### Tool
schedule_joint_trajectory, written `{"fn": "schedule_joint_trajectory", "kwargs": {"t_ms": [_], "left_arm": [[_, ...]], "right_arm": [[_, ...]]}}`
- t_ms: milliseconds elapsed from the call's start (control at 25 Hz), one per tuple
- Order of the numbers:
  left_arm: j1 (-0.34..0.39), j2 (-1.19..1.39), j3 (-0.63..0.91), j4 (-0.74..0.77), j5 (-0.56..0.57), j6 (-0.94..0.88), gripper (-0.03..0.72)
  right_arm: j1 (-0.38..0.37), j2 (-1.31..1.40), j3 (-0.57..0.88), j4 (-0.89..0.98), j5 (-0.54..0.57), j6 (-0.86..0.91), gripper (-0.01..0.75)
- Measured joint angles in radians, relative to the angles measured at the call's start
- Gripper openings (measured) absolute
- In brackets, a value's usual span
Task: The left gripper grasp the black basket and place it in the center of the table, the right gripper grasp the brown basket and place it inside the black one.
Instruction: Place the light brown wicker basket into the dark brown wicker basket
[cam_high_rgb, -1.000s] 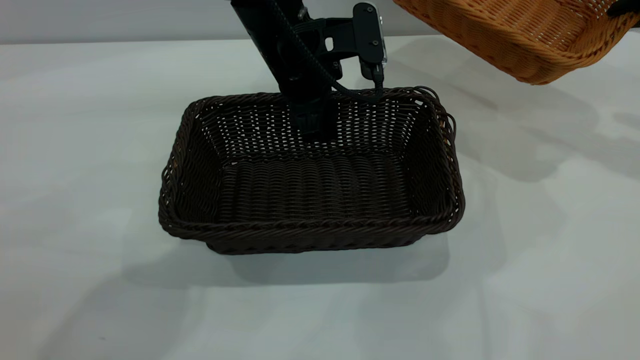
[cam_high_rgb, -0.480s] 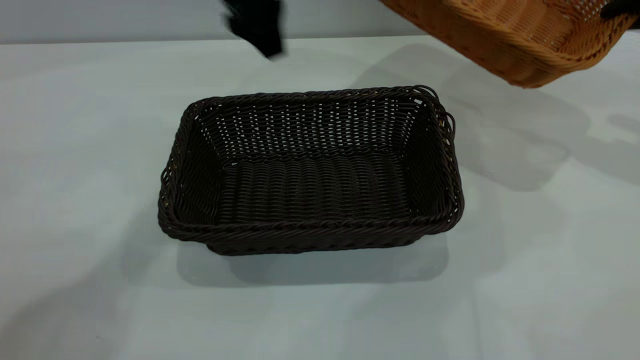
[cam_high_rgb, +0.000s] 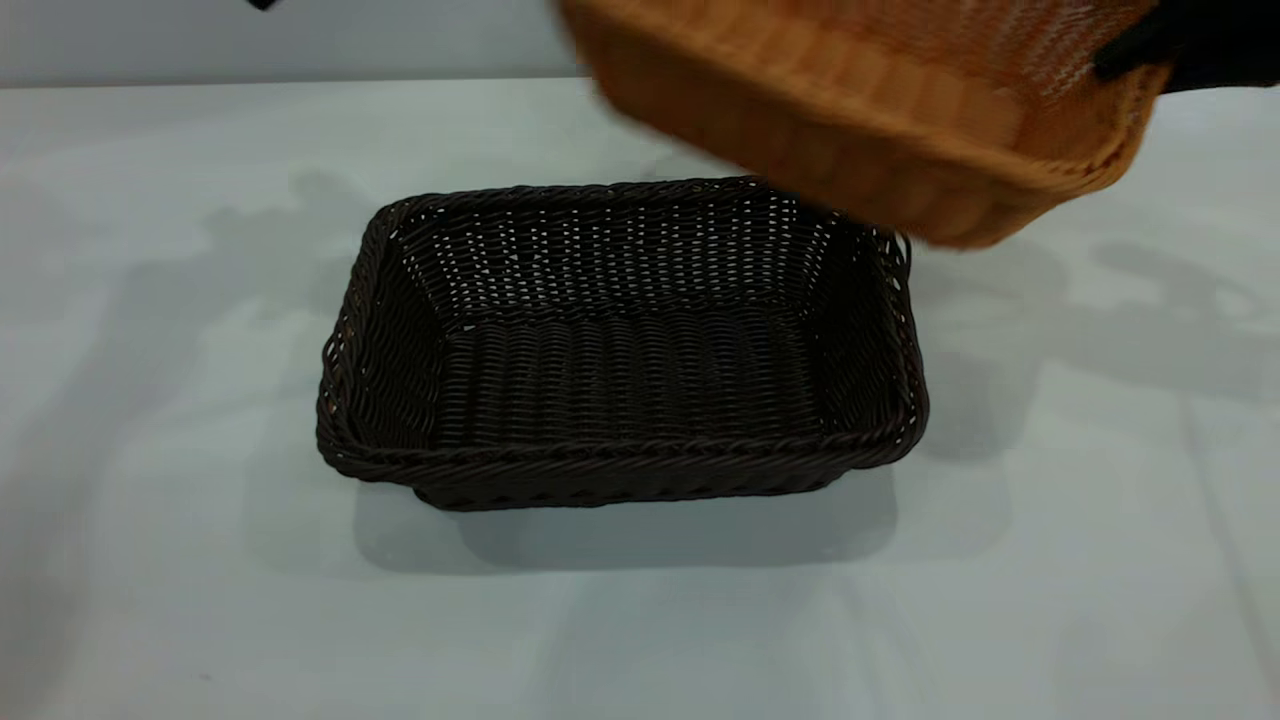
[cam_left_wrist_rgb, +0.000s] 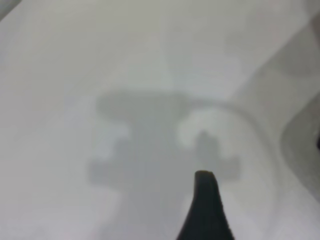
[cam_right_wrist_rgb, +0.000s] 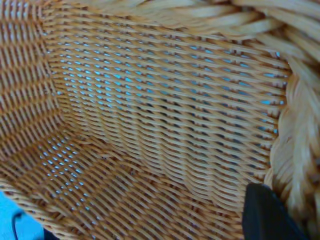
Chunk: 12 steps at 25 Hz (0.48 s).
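Orange-tan wicker, the brown basket (cam_high_rgb: 880, 110) hangs tilted above the far right corner of the black basket (cam_high_rgb: 620, 345) on the bench (cam_high_rgb: 150, 600), clenched at its right rim by the right gripper (cam_high_rgb: 1150, 45), long axes roughly parallel.

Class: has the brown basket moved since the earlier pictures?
Yes. The brown basket has shifted leftward, now overhanging the black basket's far right corner.

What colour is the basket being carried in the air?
Orange-tan: the rectangular woven wicker-style brown basket shows best in the right wrist view, with open-weave sides.
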Motion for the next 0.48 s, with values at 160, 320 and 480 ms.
{"fn": "schedule_joint_trajectory", "kwargs": {"t_ms": [160, 320, 480], "left_arm": [[0.043, 0.000, 0.000, -0.040, -0.001, -0.001, 0.505], [0.051, 0.000, 0.000, -0.049, 0.002, -0.001, 0.505], [0.051, 0.000, 0.000, -0.060, 0.023, -0.001, 0.506]], "right_arm": [[0.101, -0.022, 0.000, -0.065, 0.032, 0.072, 0.067], [0.226, -0.027, 0.000, -0.132, 0.010, 0.149, 0.067], [0.342, -0.027, 0.000, -0.196, -0.044, 0.177, 0.067]]}}
